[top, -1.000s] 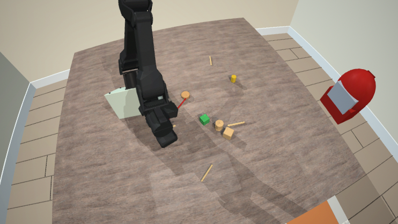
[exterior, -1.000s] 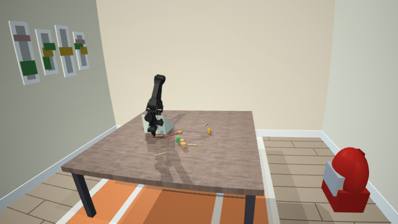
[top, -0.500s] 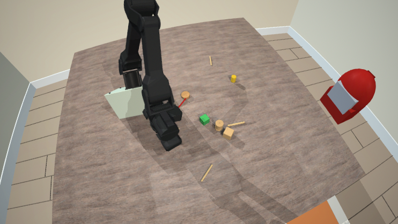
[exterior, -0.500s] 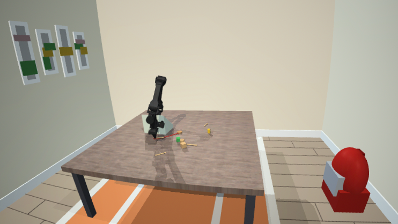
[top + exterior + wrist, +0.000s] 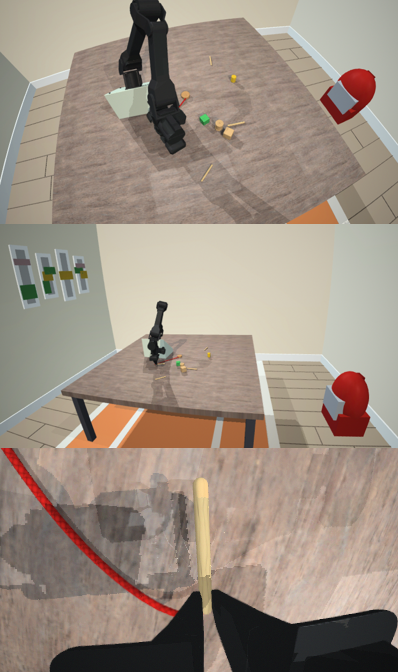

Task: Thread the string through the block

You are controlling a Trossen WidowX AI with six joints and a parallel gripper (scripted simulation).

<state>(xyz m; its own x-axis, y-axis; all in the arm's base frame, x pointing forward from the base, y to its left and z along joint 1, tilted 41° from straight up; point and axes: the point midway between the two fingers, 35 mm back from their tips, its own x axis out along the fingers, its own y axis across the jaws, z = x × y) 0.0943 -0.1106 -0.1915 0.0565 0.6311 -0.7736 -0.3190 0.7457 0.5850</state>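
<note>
My gripper is shut on the stick near its string end. The stick points forward from the fingertips, low over the table; its exact height is unclear. The hand hides it in the top view. The red string runs from the round button to behind the fingers. A wooden cube stands right of the gripper, close to a round wooden piece with a dark mark on top. No through-hole is clearly visible.
A green cube stands between gripper and round piece. Loose sticks lie beside the cube, in front and farther back. A yellow cylinder stands back right. A pale green wedge is behind the hand.
</note>
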